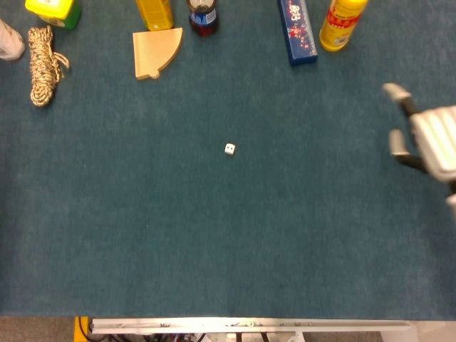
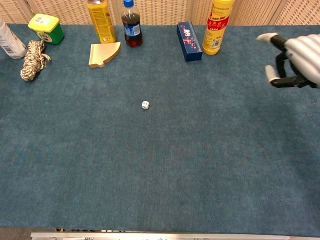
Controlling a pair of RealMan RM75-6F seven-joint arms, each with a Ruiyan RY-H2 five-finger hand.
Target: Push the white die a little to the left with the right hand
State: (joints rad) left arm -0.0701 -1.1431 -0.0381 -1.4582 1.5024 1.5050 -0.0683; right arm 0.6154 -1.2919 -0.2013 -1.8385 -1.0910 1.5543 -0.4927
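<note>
The white die (image 1: 229,149) sat alone mid-frame, right hand (image 1: 427,139) empty at the right edge, fingers (image 2: 272,73) apart; the push looked finished.

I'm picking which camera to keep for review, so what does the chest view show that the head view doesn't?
Only the chest view shows the wicker wall behind the table and the whole green box, cola bottle and yellow bottles. Both views show the table's metal front edge. Both show the white die alone mid-table, the rope, wooden wedge, blue box, and the right hand at the right edge, holding nothing.
</note>
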